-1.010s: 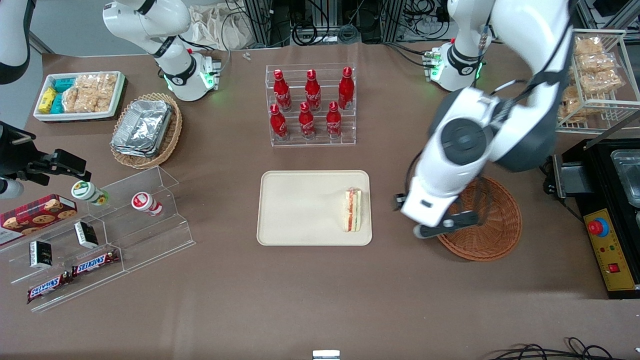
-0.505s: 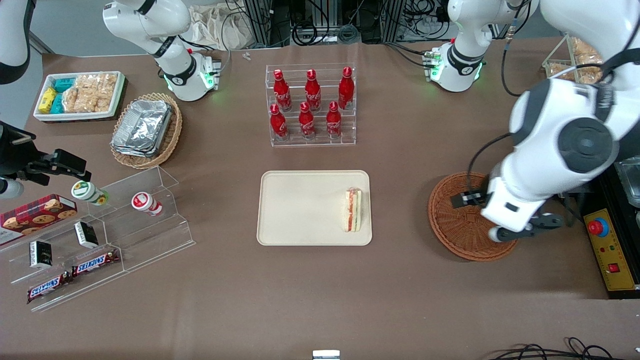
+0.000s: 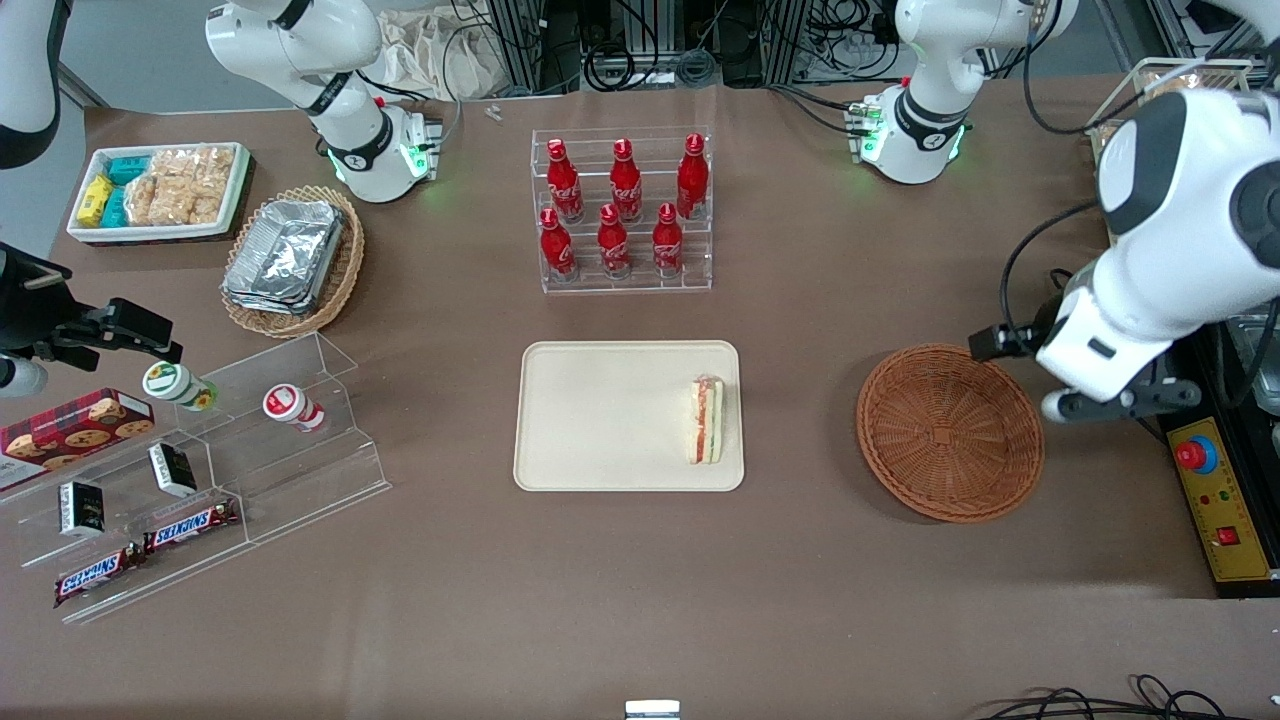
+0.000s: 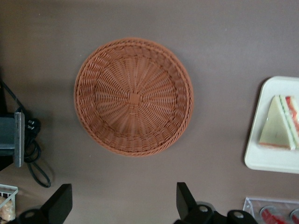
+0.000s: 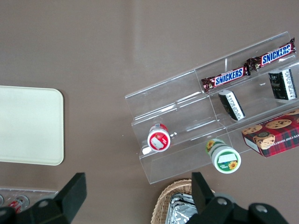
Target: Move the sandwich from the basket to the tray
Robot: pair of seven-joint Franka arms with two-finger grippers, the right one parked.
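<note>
The sandwich (image 3: 707, 420), a pale wedge with red and green layers, lies on the cream tray (image 3: 600, 420) at the edge nearest the basket. It also shows in the left wrist view, sandwich (image 4: 280, 123) on tray (image 4: 268, 161). The reddish-brown wicker basket (image 3: 950, 432) holds nothing, as the wrist view of the basket (image 4: 134, 96) confirms. My gripper (image 3: 1120, 400) hangs open and empty above the table beside the basket, toward the working arm's end. In the wrist view the gripper (image 4: 122, 203) has its dark fingers (image 4: 184, 201) spread wide over bare table. The tray (image 5: 28, 126) corner shows in the right wrist view.
A clear rack of red bottles (image 3: 622, 210) stands farther from the front camera than the tray. A black box with a red button (image 3: 1215, 470) sits by the gripper. An acrylic shelf of snacks (image 3: 200, 470), a tan basket of foil containers (image 3: 295, 260) and a white bin (image 3: 160, 190) lie toward the parked arm's end.
My gripper has swept from between tray and basket, across the basket, toward the working arm's end of the table. The sandwich has stayed on the tray.
</note>
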